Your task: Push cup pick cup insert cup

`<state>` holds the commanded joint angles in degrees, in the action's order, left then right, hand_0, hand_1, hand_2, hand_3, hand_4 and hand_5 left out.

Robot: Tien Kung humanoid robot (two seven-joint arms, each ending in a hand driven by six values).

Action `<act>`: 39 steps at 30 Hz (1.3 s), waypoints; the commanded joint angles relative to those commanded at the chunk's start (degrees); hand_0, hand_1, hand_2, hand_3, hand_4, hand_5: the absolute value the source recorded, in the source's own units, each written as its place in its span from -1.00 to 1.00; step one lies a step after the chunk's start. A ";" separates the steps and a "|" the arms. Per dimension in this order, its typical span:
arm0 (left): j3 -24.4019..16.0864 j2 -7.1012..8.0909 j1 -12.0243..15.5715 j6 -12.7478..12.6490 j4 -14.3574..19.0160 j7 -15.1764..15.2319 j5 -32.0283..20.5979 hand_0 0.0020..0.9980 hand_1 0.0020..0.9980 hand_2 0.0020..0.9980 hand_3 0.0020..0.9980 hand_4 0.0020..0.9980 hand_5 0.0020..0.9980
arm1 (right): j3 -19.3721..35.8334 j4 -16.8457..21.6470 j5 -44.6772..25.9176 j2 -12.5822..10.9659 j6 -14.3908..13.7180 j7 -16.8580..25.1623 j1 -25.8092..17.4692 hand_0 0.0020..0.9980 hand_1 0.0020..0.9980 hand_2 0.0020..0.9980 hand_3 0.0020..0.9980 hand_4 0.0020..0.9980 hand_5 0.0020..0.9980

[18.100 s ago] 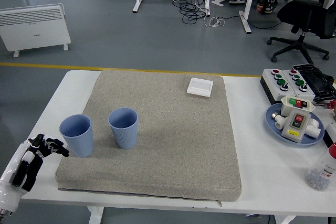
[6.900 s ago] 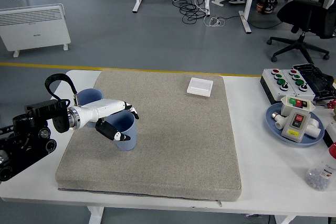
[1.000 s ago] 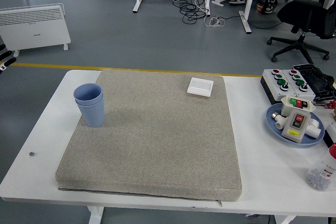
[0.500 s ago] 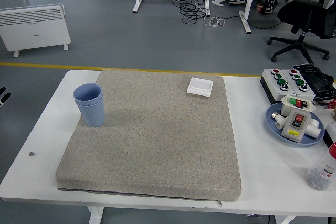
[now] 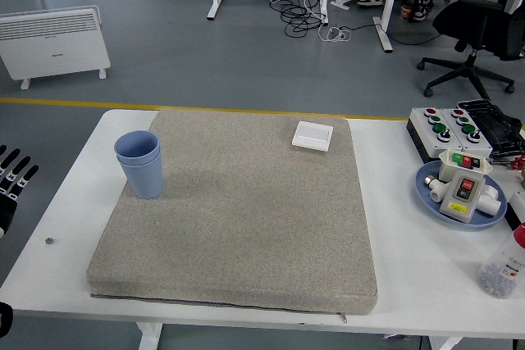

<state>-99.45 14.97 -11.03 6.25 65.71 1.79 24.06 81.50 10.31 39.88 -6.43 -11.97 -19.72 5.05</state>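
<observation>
Standing nested upright on the grey mat's (image 5: 238,211) far-left corner, the blue cups (image 5: 140,165) look light, rigid, ribbed, best gripped around the sidewall; left hand (image 5: 11,176), off the mat's left, fingers spread, empty.

Only a small part of the robot shows, at the picture's left edge. The left hand (image 5: 11,179) appears as a few slim black fingers (image 5: 20,171), each banded with white segments, so they look striped black and white. The fingertips are black. Below them the hand's body is black, cut off by the picture's border. Lower down, at the bottom left corner, a small rounded black part (image 5: 4,319) of the arm peeks in. No cables, screws or printed markings can be made out on these parts.
</observation>
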 joint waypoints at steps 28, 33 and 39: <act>0.97 -3.57 -0.73 8.87 -5.89 -1.96 -11.72 0.36 0.35 0.31 0.11 0.26 0.91 | 0.10 0.00 -0.17 -0.30 0.26 0.35 0.64 0.36 0.19 0.22 0.18 -0.76 0.10; 0.83 -3.43 -0.83 9.08 -6.65 -3.76 -13.10 0.80 0.81 0.83 0.43 0.45 1.00 | 0.02 0.00 -0.23 -0.30 0.24 0.33 0.68 0.36 0.19 0.21 0.18 -0.76 0.10; 1.04 -3.34 -0.71 8.64 -6.82 -3.87 -14.07 0.86 0.87 0.96 0.68 0.49 1.00 | -0.13 0.00 -0.31 -0.26 0.18 0.27 0.55 0.36 0.19 0.21 0.18 -0.76 0.10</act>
<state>-98.41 11.63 -11.74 14.89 58.89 -2.08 9.99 81.37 10.31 39.57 -6.69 -11.78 -19.45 5.61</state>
